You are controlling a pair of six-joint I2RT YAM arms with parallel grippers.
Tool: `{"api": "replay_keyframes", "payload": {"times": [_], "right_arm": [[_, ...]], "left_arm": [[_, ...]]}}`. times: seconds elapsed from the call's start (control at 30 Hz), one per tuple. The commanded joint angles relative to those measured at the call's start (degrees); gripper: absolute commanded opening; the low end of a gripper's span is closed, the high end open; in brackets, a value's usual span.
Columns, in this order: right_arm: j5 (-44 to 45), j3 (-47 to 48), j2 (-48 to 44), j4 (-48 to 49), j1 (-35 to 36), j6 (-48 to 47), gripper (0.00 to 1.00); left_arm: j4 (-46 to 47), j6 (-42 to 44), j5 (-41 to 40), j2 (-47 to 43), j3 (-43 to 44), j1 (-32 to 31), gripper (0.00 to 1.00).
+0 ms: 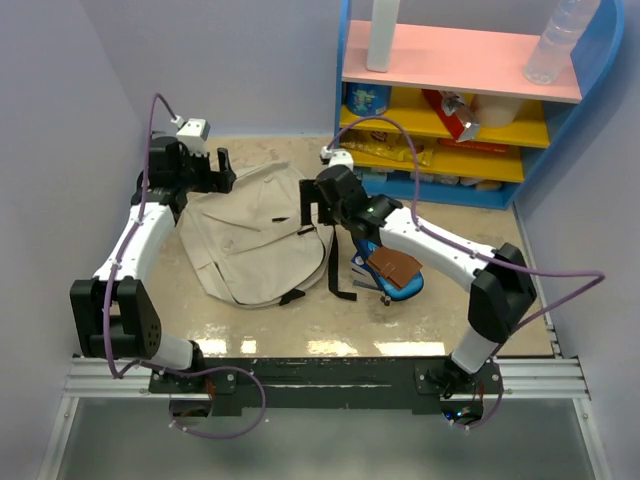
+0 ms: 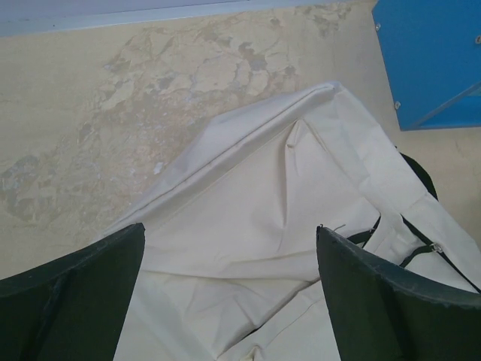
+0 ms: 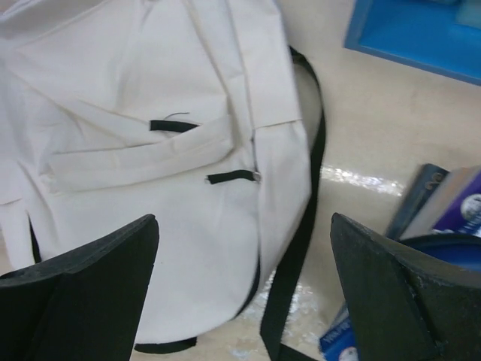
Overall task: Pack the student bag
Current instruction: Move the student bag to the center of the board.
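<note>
The student bag (image 1: 255, 240) is a large cream canvas backpack with black straps, lying flat on the table between the two arms. My left gripper (image 1: 224, 172) hovers open over the bag's far left corner. In the left wrist view its jaws (image 2: 229, 233) stand wide apart above creased canvas (image 2: 263, 218), holding nothing. My right gripper (image 1: 312, 212) is open over the bag's right edge. The right wrist view shows it (image 3: 244, 226) spread above the bag (image 3: 150, 150) and a black strap (image 3: 301, 248), with nothing gripped.
A blue pouch (image 1: 400, 282) with a brown item (image 1: 393, 264) on it lies right of the bag, beside books (image 3: 436, 199). A blue, yellow and pink shelf (image 1: 455, 100) with bottles and packets stands at the back right. Purple walls close in on the left and back.
</note>
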Motion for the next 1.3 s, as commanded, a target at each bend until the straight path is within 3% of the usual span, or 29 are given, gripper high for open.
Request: {"api": "replay_keyframes", "payload": {"times": [0.0, 0.13, 0.33, 0.57, 0.83, 1.07, 1.27], "right_arm": [[2.2, 6.94, 5.17, 1.09, 3.38, 0.27, 0.99], [2.11, 10.38, 10.88, 1.96, 5.58, 2.12, 0.96], [2.37, 11.09, 17.57, 6.8, 10.06, 3.43, 0.92], [1.76, 8.28, 22.59, 8.74, 14.28, 4.31, 0.86], [1.67, -3.49, 20.4, 11.2, 14.46, 8.09, 0.79], [0.18, -16.22, 16.18, 13.04, 14.46, 11.08, 0.67], [-1.75, -26.07, 10.12, 16.11, 14.46, 12.75, 0.62]], "left_arm": [[3.2, 0.28, -2.32, 1.88, -0.42, 0.28, 1.0], [6.18, 0.02, -5.57, 4.77, -0.34, 0.37, 1.0], [7.24, 0.46, -4.08, 8.82, -1.83, 1.07, 1.0], [14.62, 5.11, -8.47, 8.56, -9.82, 1.16, 1.0], [17.88, 9.25, -11.64, 9.44, -13.17, 1.07, 1.0], [22.71, 9.77, -6.81, 4.43, -13.61, 0.55, 1.0], [23.07, 12.41, -0.66, 7.32, -9.04, -2.43, 1.0]]}}
